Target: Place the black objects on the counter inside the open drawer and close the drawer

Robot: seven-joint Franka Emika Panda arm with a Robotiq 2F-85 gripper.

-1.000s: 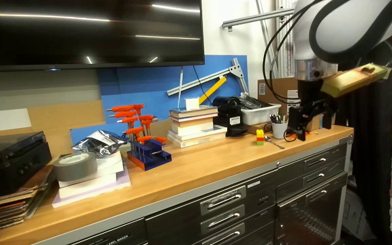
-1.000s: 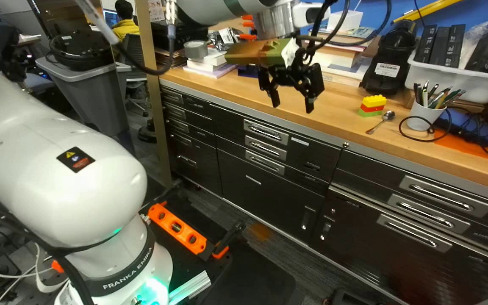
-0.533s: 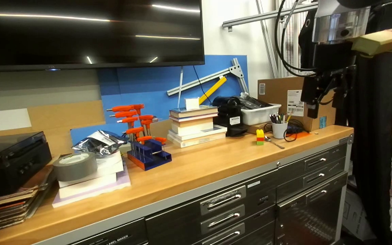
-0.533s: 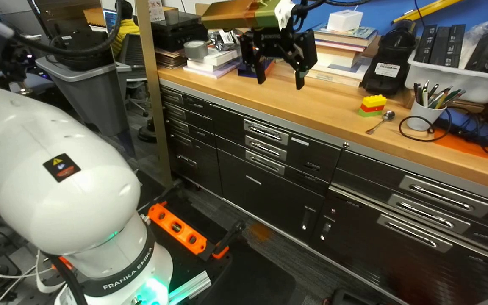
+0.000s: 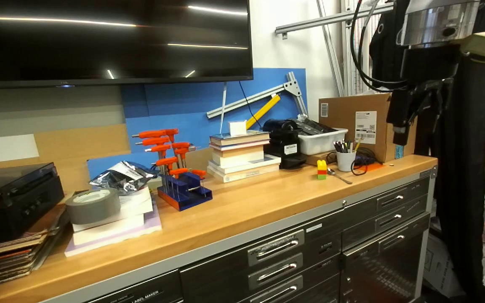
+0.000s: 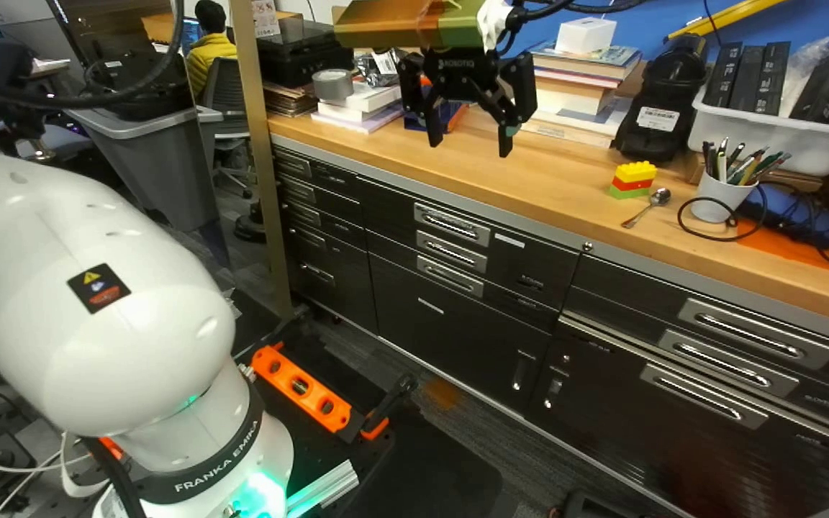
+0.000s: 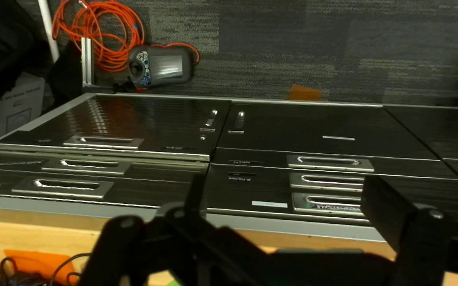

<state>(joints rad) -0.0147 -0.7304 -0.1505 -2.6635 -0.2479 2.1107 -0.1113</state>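
The wooden counter (image 5: pixel 242 206) shows in both exterior views, also here (image 6: pixel 565 183). Under it, the wide shallow dark-grey top drawer (image 6: pixel 393 201) with a silver bar handle is shut. It also shows in the wrist view (image 7: pixel 233 194), beyond the fingers. The two small black objects do not show on the counter; they are hidden or out of view. My gripper (image 6: pixel 470 146) is open and empty, fingers pointing down, raised apart from the drawer and counter. Both dark fingers (image 7: pixel 286 192) stand wide apart in the wrist view.
On the counter stand a book stack (image 6: pixel 573 93), a black device (image 6: pixel 663 101), a white bin (image 6: pixel 781 129), a pen cup (image 6: pixel 718 198), toy bricks (image 6: pixel 632 180), a spoon (image 6: pixel 648 207) and a red-handled tool rack (image 5: pixel 183 193). A large screen (image 5: pixel 112 42) hangs above.
My gripper has moved up and away, to the right in one exterior view and to the left in the other. Its fingers stay open. The drawers and the things on the counter have not moved.
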